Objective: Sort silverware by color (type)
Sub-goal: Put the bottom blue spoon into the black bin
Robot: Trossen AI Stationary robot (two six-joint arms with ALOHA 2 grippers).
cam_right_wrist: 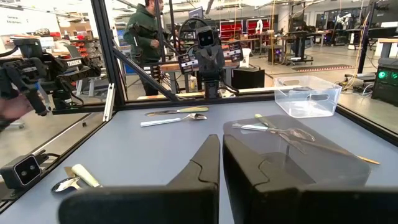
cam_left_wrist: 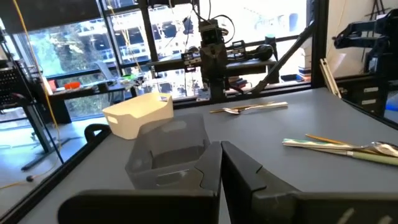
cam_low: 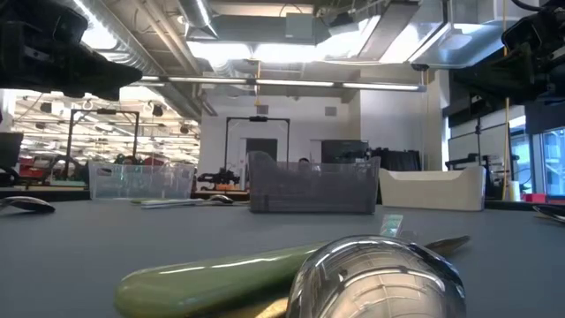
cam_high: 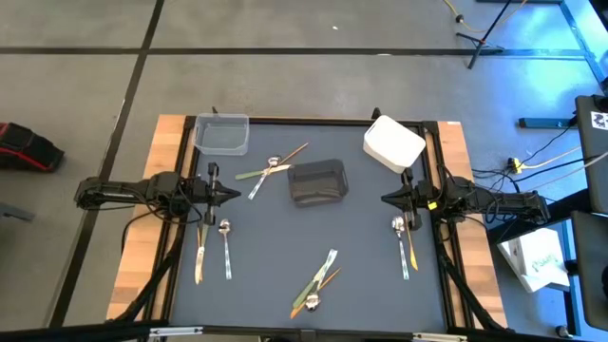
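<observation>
Left gripper (cam_high: 231,196): fingers pressed together on nothing, parked left of the dark grey tub (cam_high: 318,180), well apart from it.
Right gripper (cam_high: 388,199): clenched and empty too, parked right of the dark grey tub, just below the white tub (cam_high: 393,143).
Tubs: clear tub (cam_high: 222,134) up and left of the dark grey tub; white tub up and right of it; in the high view all three appear to hold nothing.
Silverware near the tub: silver spoon (cam_high: 266,176), pale green piece (cam_high: 260,173) and wooden stick (cam_high: 293,153) cross in a small heap just left of the dark grey tub.
Silverware lower left: silver spoon (cam_high: 226,245), green-handled knife and thin brown piece (cam_high: 200,252) lie side by side, below the left gripper and down-left of the dark grey tub.
Silverware lower right: silver spoon (cam_high: 401,242) and tan piece (cam_high: 412,249) lie together, down-right of the dark grey tub.
Silverware below: pale green utensil (cam_high: 321,274), wooden piece (cam_high: 313,290) and spoon bowl (cam_high: 312,304) overlap, well below the dark grey tub.
Stage: sorting looks unstarted; nothing sits in a tub.
Doing it well: open the fingers wide before descending, pick a piece that lies apart first, such as either lower spoon, and pinch across the slim handle. In the crossed heaps, take the top piece so the others are not dragged along.
</observation>
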